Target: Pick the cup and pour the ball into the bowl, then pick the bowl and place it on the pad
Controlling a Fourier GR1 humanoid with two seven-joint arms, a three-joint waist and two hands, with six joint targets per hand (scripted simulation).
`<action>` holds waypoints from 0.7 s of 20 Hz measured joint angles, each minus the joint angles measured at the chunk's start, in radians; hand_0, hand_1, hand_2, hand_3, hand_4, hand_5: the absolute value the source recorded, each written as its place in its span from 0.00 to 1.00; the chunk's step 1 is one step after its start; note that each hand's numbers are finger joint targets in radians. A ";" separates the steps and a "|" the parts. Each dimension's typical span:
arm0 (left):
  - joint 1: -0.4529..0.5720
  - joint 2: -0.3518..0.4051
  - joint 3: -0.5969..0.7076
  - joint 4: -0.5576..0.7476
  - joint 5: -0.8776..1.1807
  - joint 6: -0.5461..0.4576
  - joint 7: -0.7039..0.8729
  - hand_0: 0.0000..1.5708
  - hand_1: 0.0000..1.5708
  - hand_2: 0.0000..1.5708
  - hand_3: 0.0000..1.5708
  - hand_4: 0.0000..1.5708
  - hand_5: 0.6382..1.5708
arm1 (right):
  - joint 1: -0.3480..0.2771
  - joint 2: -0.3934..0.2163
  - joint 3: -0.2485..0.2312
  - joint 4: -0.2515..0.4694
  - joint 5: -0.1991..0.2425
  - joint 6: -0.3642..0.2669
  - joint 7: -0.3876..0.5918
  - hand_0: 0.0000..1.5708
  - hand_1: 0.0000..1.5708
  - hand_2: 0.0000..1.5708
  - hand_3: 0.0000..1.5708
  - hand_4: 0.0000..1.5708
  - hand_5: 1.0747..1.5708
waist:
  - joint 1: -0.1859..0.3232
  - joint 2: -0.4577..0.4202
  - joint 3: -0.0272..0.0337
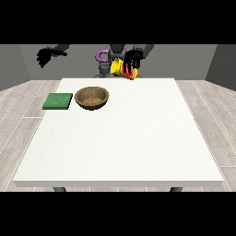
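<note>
Yellow cup [120, 68] held in the curled fingers of the hand at the view's right [132, 60], lifted above the table's [120, 147] far edge and tipped on its side – red inside showing. Ball not visible. Brown bowl [92, 97] on the table, left of centre, just beside the green pad [58, 101]. Hand at the view's left [45, 56] raised well off to the side, holding nothing – finger pose cannot be told.

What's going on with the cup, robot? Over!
Robot hand at view's right shut on yellow cup, lifted. Other robot hand raised, holding nothing. Bowl beside green pad.
</note>
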 measured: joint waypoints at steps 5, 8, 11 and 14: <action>-0.037 -0.075 -0.147 0.031 -0.173 -0.095 0.071 0.96 0.96 1.00 1.00 1.00 0.43 | -0.015 -0.002 -0.002 0.024 0.005 0.001 -0.017 0.00 0.00 0.00 0.00 0.00 1.00 | -0.004 0.001 -0.0005; -0.080 -0.097 -0.239 0.061 -0.282 -0.172 0.096 0.97 0.97 1.00 1.00 0.96 0.63 | -0.030 -0.011 -0.004 0.041 -0.002 0.019 -0.018 0.00 0.00 0.00 0.00 0.00 1.00 | -0.013 0.007 -0.0001; -0.106 -0.113 -0.321 0.082 -0.380 -0.239 0.111 0.94 0.94 1.00 1.00 0.94 0.64 | -0.037 -0.016 -0.010 0.059 -0.002 0.019 -0.024 0.00 0.00 0.00 0.00 0.00 1.00 | -0.006 0.006 -0.0004; -0.118 -0.135 -0.384 0.094 -0.455 -0.309 0.112 0.92 0.92 1.00 1.00 0.97 0.54 | -0.023 -0.023 -0.012 0.075 0.002 0.027 -0.033 0.00 0.00 0.00 0.00 0.00 1.00 | 0.002 -0.010 -0.0008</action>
